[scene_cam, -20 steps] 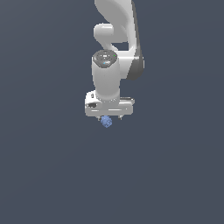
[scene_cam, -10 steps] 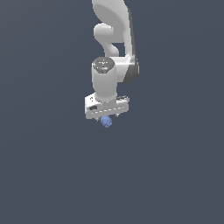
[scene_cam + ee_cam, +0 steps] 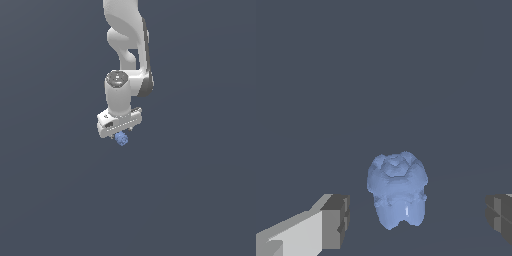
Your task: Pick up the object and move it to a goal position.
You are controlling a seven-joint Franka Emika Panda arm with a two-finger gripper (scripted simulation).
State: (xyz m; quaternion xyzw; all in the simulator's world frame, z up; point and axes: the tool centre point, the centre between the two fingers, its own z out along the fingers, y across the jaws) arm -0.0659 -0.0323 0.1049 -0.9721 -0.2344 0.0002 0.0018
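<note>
One blue object [image 3: 121, 139] sits just under your gripper [image 3: 120, 136], which hangs from the white arm [image 3: 125, 45] above the plain grey floor [image 3: 200, 200].
You can see in the wrist view that the fingers [image 3: 336, 221] stand apart, the lumpy blob between them (gaps are visible on both sides, so nothing touches it).

No readable text, labels or numbers on anything in view
</note>
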